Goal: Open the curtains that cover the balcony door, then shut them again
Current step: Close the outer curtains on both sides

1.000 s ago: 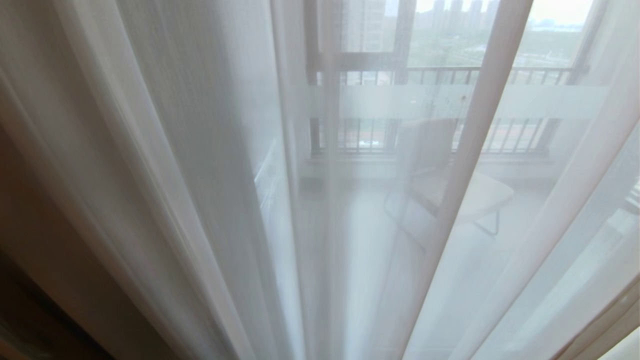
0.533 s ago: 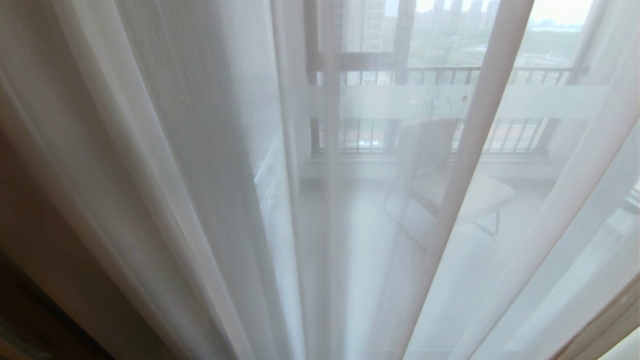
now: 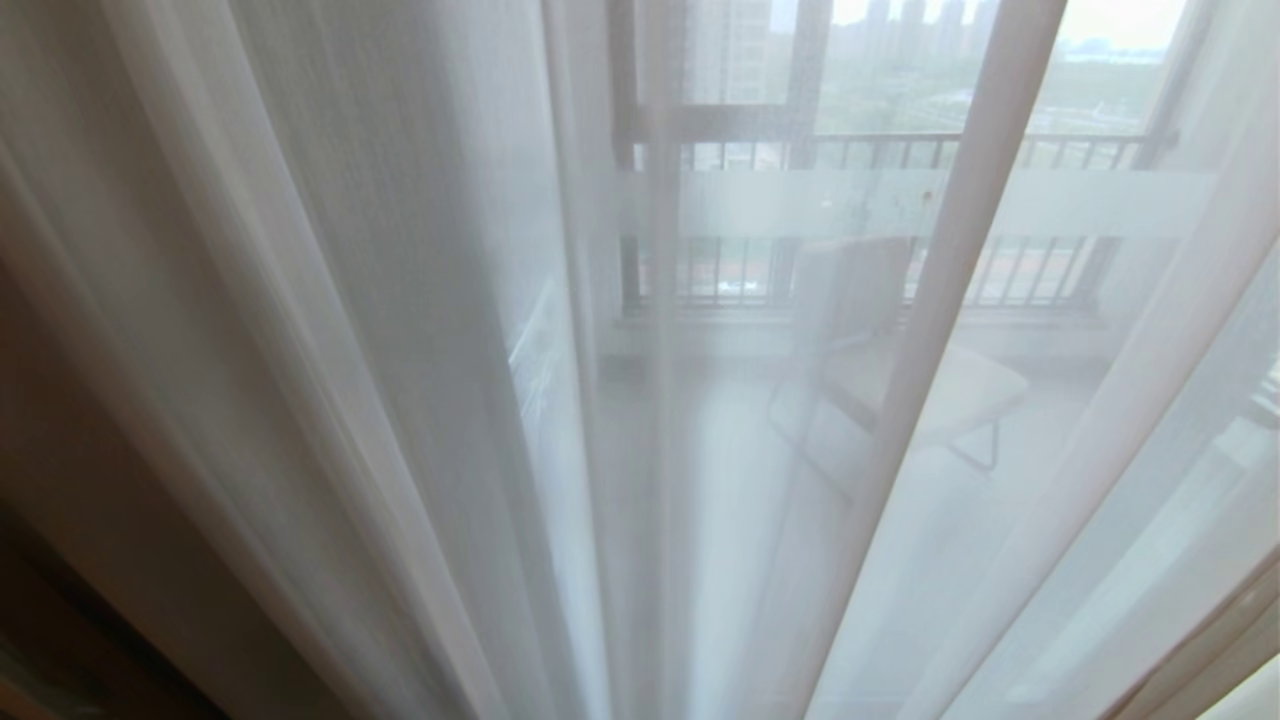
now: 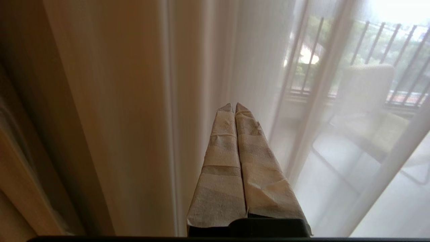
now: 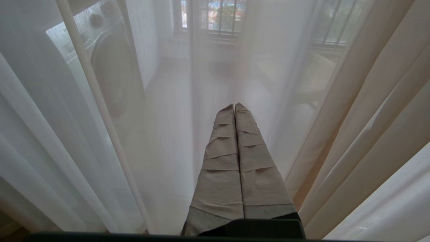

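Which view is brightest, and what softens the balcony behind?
Head view: daylight glows through the white sheers, veiling the chair. Left wrist view: dimmer, warm beige drapes beside the shut left gripper. Right wrist view: hazy sheers.

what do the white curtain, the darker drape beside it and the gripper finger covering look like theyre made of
Sheer curtain: thin, matte voile-like fabric; the balcony railing shows through it.
Beige drape: heavier opaque cloth; nothing shows through.
Left gripper fingers: wrapped in what looks like tan cloth or paper tape, judging by wrinkles and overlapping bands.
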Controlling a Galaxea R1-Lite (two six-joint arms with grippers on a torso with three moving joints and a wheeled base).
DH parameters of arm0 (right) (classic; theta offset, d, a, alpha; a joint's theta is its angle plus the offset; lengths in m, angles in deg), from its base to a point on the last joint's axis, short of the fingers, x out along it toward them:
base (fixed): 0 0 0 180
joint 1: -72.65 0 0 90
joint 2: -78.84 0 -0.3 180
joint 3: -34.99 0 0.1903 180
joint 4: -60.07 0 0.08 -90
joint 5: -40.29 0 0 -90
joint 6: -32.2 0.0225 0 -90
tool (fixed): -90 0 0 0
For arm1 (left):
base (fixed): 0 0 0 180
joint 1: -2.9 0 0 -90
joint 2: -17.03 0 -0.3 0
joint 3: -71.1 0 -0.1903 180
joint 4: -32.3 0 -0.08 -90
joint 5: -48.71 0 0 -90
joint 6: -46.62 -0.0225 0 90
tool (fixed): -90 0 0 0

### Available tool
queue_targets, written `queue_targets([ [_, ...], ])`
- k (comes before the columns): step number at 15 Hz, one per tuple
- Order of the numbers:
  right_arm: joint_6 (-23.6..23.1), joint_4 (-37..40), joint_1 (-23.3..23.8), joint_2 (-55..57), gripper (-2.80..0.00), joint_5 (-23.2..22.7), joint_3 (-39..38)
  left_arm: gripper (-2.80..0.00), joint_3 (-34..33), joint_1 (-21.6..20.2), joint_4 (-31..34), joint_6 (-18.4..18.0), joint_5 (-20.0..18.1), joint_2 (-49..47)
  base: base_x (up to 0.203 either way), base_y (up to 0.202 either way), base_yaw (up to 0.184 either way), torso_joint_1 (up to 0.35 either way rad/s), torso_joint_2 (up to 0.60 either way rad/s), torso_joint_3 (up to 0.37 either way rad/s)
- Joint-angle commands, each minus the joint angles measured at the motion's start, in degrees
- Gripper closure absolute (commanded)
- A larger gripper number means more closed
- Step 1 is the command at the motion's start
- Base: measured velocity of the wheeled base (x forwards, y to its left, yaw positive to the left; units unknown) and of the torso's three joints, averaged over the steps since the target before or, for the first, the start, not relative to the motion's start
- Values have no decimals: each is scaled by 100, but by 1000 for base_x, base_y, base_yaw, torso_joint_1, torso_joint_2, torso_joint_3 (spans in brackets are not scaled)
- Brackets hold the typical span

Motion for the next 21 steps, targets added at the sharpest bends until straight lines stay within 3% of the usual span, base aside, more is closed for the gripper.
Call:
queue_targets([
  [1,-3,0,-2,0,0,-3,0,0,825,0,0,-17,323,-1011,0,0,0,0,0,0],
  [4,-3,0,-2,0,0,-3,0,0,2000,0,-6,-122,1450,-2080,0,0,0,0,0,0],
  [8,-3,0,-2,0,0,-3,0,0,3454,-60,-7,-303,3446,-3530,0,0,0,0,0,0],
  [10,-3,0,-2,0,0,-3,0,0,3903,-537,-4,-341,3932,-4043,0,0,0,0,0,0],
  [12,-3,0,-2,0,0,-3,0,0,4276,-1494,-9,-353,4017,-4513,0,0,0,0,0,0],
  [14,-3,0,-2,0,0,-3,0,0,4720,-2433,-13,-347,3831,-5010,0,0,0,0,0,0],
  [16,-3,0,-2,0,0,-3,0,0,5119,-3412,-29,-331,3323,-5493,0,0,0,0,0,0],
  [18,-3,0,-2,0,0,-3,0,0,5453,-4360,-198,-317,2511,-6076,0,0,0,0,0,0],
  [21,-3,0,-2,0,0,-3,0,0,5858,-5109,-791,-313,1796,-6932,0,0,0,0,0,0],
])
